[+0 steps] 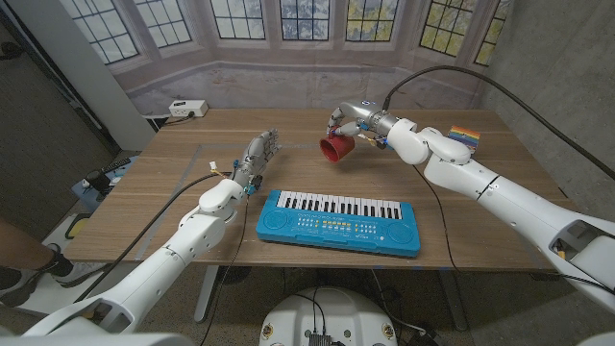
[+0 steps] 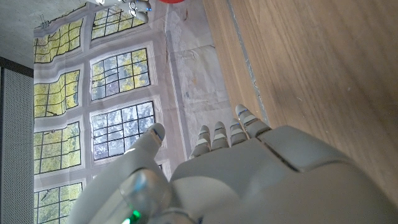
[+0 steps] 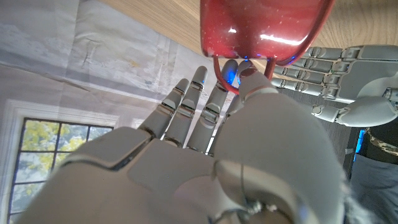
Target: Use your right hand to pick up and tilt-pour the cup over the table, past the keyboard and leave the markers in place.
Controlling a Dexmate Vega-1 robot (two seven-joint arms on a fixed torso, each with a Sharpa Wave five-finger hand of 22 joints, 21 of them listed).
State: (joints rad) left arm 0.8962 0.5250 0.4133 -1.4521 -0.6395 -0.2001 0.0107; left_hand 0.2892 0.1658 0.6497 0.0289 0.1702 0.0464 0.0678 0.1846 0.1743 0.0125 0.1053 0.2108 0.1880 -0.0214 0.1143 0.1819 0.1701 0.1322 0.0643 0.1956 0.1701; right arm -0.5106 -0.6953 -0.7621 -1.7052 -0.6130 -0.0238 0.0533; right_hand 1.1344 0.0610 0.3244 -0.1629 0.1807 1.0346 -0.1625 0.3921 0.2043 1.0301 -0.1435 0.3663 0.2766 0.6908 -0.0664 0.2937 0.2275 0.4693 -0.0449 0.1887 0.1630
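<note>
A: What lies nearest the robot?

B: The blue toy keyboard [image 1: 338,222], flat on the wooden table [image 1: 173,207] close to the near edge, keys on its far side.

A: And the left hand?

B: The left hand [image 1: 258,156] sits just beyond the keyboard's left end, over the table, fingers stretched out and a little apart, gripping nothing. The left wrist view shows its fingers [image 2: 231,134] straight, with bare wood past them.

A: Where's the cup?

B: The red cup [image 1: 337,147] is up off the table, past the keyboard's far side, tipped so its mouth faces toward the robot's left. The right hand [image 1: 354,125] holds it; in the right wrist view the thumb and a finger pinch the cup's thin handle loop while the other fingers [image 3: 186,106] reach out straight.

A: Anything further back?

B: A small rainbow-striped item [image 1: 465,135] near the table's far right edge; I can't tell what it is
</note>
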